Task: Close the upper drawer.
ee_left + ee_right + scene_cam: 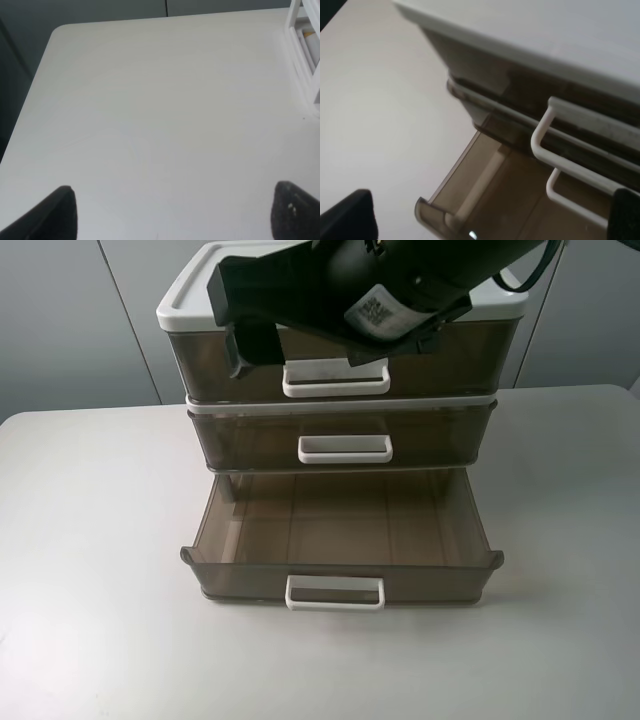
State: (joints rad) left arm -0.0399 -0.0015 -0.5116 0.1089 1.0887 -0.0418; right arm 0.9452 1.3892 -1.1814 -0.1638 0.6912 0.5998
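The upper drawer (440, 360) is smoky brown with a wide white loop handle (335, 379). It sits under the cabinet's white lid (185, 302), and its front looks about flush with the lid's edge. My right gripper (335, 340) hangs right in front of it, jaws spread wide and empty, with one black finger (244, 355) against the left part of the front. In the right wrist view the drawer front (545, 92) and handle (585, 125) are close ahead of the open right gripper (487, 215). My left gripper (172, 210) is open over bare table.
The middle drawer (250, 440) is pushed in. The lower drawer (340, 580) is pulled far out over the white table (90, 540) and is empty. A white frame-like object (305, 55) stands at the edge of the left wrist view.
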